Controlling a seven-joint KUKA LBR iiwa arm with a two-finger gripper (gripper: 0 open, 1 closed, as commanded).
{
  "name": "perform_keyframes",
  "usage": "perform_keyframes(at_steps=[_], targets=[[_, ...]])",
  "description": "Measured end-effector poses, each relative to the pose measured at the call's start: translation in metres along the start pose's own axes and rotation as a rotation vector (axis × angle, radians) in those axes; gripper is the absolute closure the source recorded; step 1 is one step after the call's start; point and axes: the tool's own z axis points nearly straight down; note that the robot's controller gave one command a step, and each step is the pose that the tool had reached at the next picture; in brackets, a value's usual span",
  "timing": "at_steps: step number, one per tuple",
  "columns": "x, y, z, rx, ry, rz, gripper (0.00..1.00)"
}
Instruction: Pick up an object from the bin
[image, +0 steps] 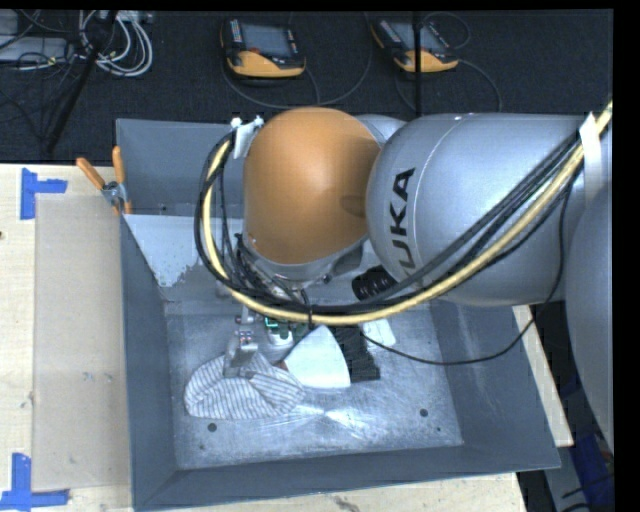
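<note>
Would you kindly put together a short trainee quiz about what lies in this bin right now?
1. True or false: a striped cloth lies crumpled on the floor of the bin.
2. What lies just right of the cloth in the view? A) a white flat piece B) a red ball C) a green bottle
3. Fill in: the arm, its pincer by the cloth, reaches in from the view's ___.
Key: 1 true; 2 A; 3 right.

You'll find the bin (140, 330) grey, the cloth (235, 398) white with thin dark stripes, and the piece (322, 362) plain white. The arm (470, 210) is silver, its wrist cover (300, 185) orange, its cables (204, 215) yellow and black.
</note>
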Motion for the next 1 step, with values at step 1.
perform_keyframes(at_steps=[1], targets=[[-0.0017,-0.0011,-0.0046,-0.001,-0.008,0.004,0.0]])
